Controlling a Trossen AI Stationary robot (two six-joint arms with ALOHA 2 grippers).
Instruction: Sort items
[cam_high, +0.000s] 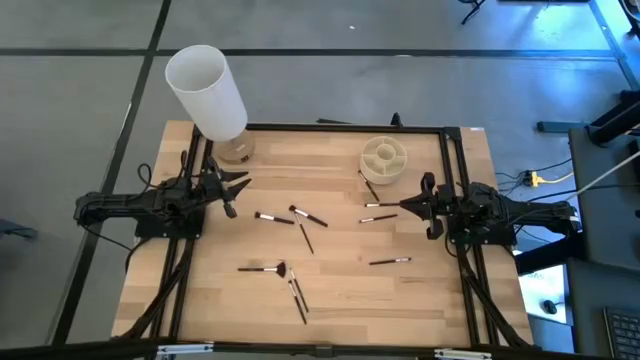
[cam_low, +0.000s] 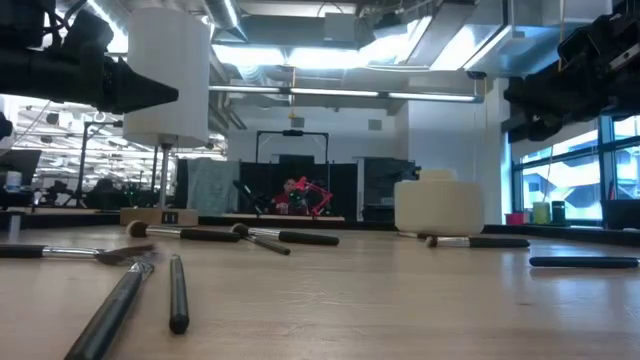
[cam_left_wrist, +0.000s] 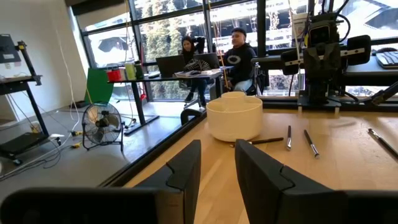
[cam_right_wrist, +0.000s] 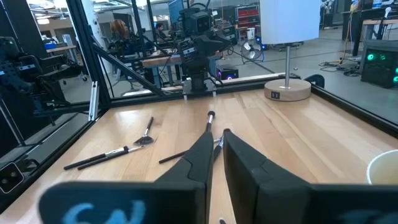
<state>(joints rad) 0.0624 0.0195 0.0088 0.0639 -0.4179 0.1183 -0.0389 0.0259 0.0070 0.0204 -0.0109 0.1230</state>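
pale wood table with a black frame rail round its edges, grey floor around it; beyond it an open lab with glass walls, desks, a fan on the floor and two people seated at a desk. left gripper sits at the table's left edge, fingers a little apart, holding nothing. right gripper sits at the right edge, fingers nearly together with a thin gap, empty, tip close to a brush. the brushes lie flat and scattered over the middle of the table: two crossing near the centre, one with a fanned tip plus two sticks toward the near edge, one lower right, a few just beside the cup. wide bare wood stays along the near edge and at the left side. round beige compartmented cup stands at the far right, can't tell if anything is inside. tall white cylinder on a round wooden base stands at the far left corner.
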